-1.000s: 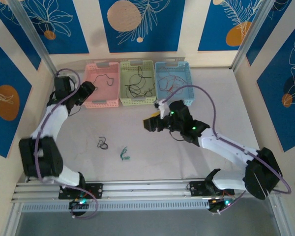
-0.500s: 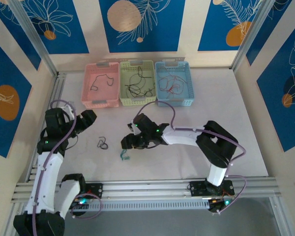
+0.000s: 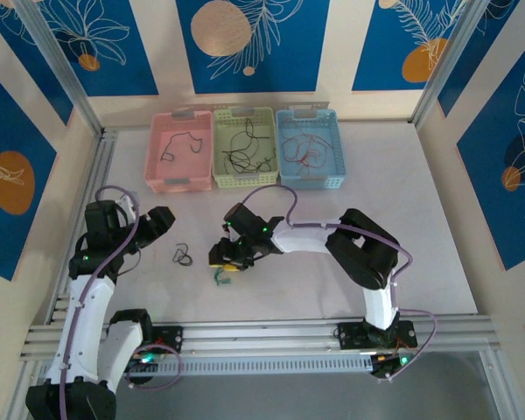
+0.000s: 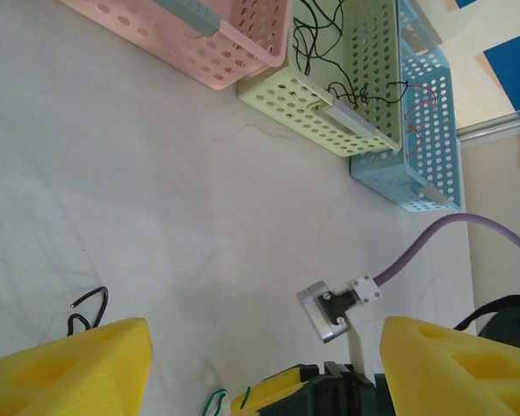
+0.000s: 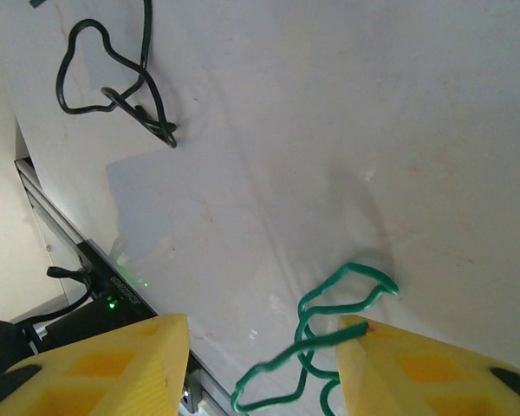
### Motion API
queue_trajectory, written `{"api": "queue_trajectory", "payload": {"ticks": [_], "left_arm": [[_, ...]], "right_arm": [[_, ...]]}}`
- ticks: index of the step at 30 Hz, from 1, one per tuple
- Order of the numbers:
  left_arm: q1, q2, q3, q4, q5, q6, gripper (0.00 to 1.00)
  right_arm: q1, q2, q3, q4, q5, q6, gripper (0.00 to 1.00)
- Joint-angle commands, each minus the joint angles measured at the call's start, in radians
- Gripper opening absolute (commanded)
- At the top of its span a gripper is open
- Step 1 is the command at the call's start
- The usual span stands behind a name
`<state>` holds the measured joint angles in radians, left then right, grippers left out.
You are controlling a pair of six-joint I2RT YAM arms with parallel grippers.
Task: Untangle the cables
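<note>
Two loose cables lie on the white table [image 3: 332, 289]: a green cable [image 3: 220, 278] and a black cable [image 3: 183, 255] left of it. My right gripper [image 3: 223, 259] hovers open right over the green cable [image 5: 352, 266], whose loops lie between its yellow fingers [image 5: 113, 364], one strand touching the right finger. The black cable [image 5: 113, 87] lies farther out. My left gripper [image 3: 157, 219] is open above the table, left of the black cable, whose end [image 4: 87, 308] shows beside its finger [image 4: 69, 364]. More cables lie in the baskets at the back.
Three baskets stand in a row at the back: pink [image 3: 179, 182] with a black cable, green [image 3: 243, 181] with several black cables, blue [image 3: 311, 181] with red ones. The aluminium rail [image 3: 262, 337] runs along the near edge.
Both arms came back from the baskets. The right gripper swung down-left and now sits over the green cable. The left gripper moved toward the near edge on the table's left side.
</note>
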<state>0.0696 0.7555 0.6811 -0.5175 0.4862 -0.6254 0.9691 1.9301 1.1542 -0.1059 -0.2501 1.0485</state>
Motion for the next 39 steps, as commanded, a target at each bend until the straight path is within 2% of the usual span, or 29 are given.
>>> {"api": "queue_trajectory", "payload": {"ticks": [1, 4, 10, 15, 21, 24, 28, 34, 39], "left_arm": [[-0.004, -0.007, -0.011, -0.004, 0.026, 0.015, 0.7], [-0.004, -0.006, -0.012, -0.004, 0.027, 0.015, 0.7], [-0.003, -0.008, -0.004, -0.008, 0.049, 0.018, 0.7], [-0.004, -0.026, 0.012, -0.025, 0.066, 0.021, 0.7], [-0.004, -0.035, 0.017, -0.033, 0.07, 0.025, 0.7], [-0.004, -0.035, 0.017, -0.033, 0.069, 0.024, 0.7], [-0.004, -0.034, 0.021, -0.029, 0.1, 0.024, 0.7], [-0.004, -0.034, 0.043, -0.014, 0.241, 0.007, 0.67], [-0.004, -0.041, 0.114, -0.067, 0.358, 0.025, 0.66]], "right_arm": [[0.009, 0.026, 0.043, -0.036, -0.027, 0.027, 0.48], [0.01, 0.038, 0.06, -0.045, -0.02, 0.021, 0.42], [-0.001, 0.027, 0.059, -0.005, -0.049, 0.025, 0.17], [-0.016, -0.015, 0.068, 0.003, -0.061, -0.033, 0.03], [-0.023, -0.021, 0.086, -0.046, -0.051, -0.066, 0.04], [-0.017, -0.023, 0.09, -0.06, -0.036, -0.084, 0.01], [-0.03, -0.084, 0.061, 0.003, -0.058, -0.132, 0.0], [-0.063, -0.291, 0.0, 0.125, -0.106, -0.397, 0.0], [-0.087, -0.419, -0.081, 0.239, -0.259, -0.657, 0.0]]}}
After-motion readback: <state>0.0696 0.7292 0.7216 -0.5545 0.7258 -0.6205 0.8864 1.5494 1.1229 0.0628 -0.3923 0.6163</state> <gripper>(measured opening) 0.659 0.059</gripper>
